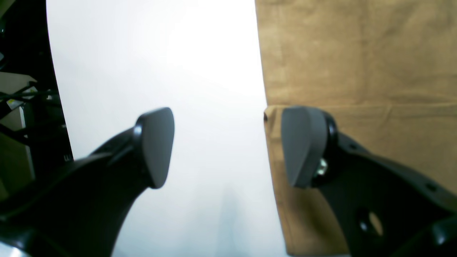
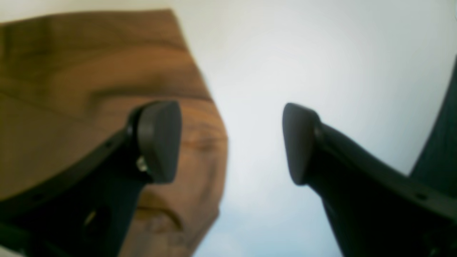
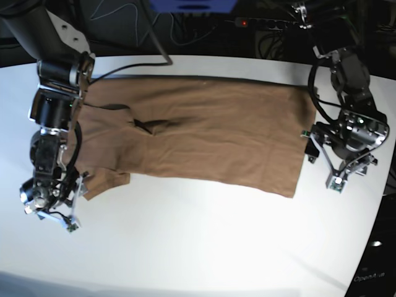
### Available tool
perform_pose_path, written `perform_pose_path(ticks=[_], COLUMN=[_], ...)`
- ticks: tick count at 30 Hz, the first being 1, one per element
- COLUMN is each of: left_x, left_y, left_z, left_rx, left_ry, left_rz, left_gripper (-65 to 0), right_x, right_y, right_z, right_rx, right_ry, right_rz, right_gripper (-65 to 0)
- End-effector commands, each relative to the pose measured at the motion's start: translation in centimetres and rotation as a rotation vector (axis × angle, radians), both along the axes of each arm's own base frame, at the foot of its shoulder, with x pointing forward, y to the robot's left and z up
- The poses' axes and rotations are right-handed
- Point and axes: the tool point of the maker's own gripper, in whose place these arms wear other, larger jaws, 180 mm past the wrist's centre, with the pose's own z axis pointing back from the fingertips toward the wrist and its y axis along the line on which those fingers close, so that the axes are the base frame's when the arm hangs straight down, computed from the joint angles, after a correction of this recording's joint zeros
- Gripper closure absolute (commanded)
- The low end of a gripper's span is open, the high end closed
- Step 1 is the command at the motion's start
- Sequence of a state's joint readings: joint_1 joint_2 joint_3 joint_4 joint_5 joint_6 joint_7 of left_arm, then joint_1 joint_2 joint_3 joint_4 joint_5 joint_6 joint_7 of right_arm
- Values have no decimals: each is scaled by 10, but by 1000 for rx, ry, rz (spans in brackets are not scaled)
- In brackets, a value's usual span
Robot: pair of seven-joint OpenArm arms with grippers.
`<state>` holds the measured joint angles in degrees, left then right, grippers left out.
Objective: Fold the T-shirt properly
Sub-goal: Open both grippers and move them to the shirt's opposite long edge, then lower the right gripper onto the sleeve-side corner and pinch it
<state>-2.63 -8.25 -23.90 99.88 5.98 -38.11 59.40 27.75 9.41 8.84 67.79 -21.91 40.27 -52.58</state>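
Note:
The tan-brown T-shirt (image 3: 204,133) lies flat across the white table (image 3: 204,247), its body folded into a long band and a short sleeve (image 3: 102,182) sticking out at the lower left. In the base view my left gripper (image 3: 322,164) stands open at the shirt's right end. The left wrist view shows one pad (image 1: 303,146) over the T-shirt (image 1: 357,71) edge and the other over bare table. My right gripper (image 3: 75,201) is open beside the sleeve. In the right wrist view one pad (image 2: 159,141) hangs over the T-shirt (image 2: 71,71). Nothing is held.
Cables and a power strip (image 3: 272,23) run along the table's far edge. In the left wrist view the table's edge (image 1: 59,107) shows at the left, with dark clutter beyond. White tabletop stretches in front of the shirt.

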Motion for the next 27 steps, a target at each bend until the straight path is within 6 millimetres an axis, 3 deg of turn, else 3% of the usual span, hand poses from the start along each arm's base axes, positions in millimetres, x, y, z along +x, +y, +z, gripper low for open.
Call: perform_pose_path(ticks=[1,6,12,16,23,27], left_x=[2,-5,-8,-12,-14,-18], left_y=[3,4,3,3,3,2], left_z=[9,2,12,17,16,12], left_rx=[12,12,33,48,49,44], left_ry=[-27,-7,-29,-39,-35,-23], left_rz=[-2,1,-4,-7,-7,-8], left_gripper=[-457,-457,-457,-457,-457,-457], right_x=[17,31,49,53,58,58], right_y=[-2,19,38,29,-11,-15], right_z=[23,26,-4,-2,20,19], right_rx=[-4,41,167,198,173,199], right_ry=[-67,-111,-37,-52,-102,-127], right_rz=[1,38,64,39,-20,-33], right_gripper=[-441,-441,-441,-441,-443,-443])
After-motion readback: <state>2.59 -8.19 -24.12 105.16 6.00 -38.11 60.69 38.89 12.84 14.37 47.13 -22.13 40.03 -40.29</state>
